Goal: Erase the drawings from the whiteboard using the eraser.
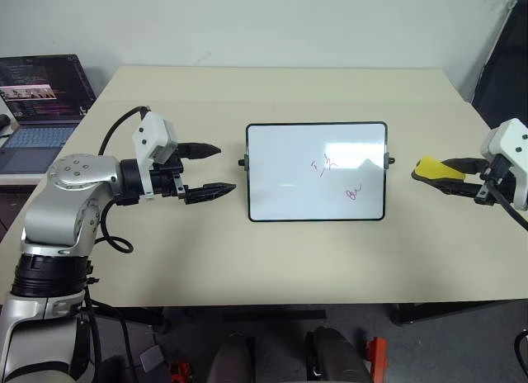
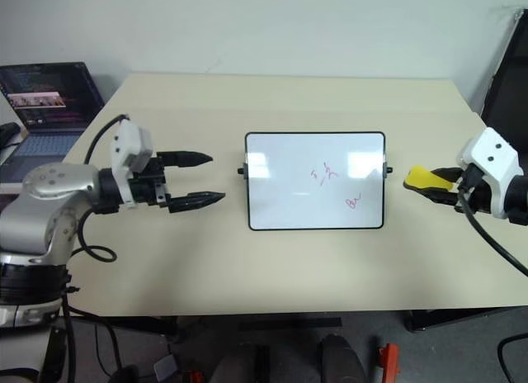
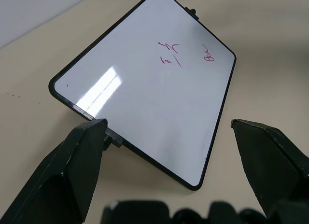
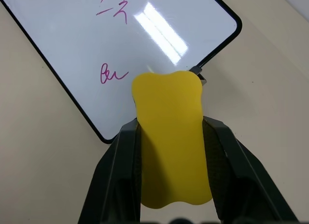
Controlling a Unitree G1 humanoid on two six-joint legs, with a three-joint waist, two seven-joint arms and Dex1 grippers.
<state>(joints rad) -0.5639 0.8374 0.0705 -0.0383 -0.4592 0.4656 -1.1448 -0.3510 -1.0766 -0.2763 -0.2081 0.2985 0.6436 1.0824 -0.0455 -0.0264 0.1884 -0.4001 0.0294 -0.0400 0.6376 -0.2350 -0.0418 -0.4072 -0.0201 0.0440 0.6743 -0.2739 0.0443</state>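
The whiteboard lies flat at the middle of the table. On its right half are the drawings: a red scribble and a purple one below it. My right gripper hangs off the board's right edge, shut on the yellow eraser, which sticks out toward the board. The right wrist view has the eraser clamped between both fingers, over the board's right edge. My left gripper is open and empty, just left of the board, pointing at it.
An open laptop sits on a side surface at the far left. A dark object stands beyond the table's right edge. The tan table has bare surface all around the board.
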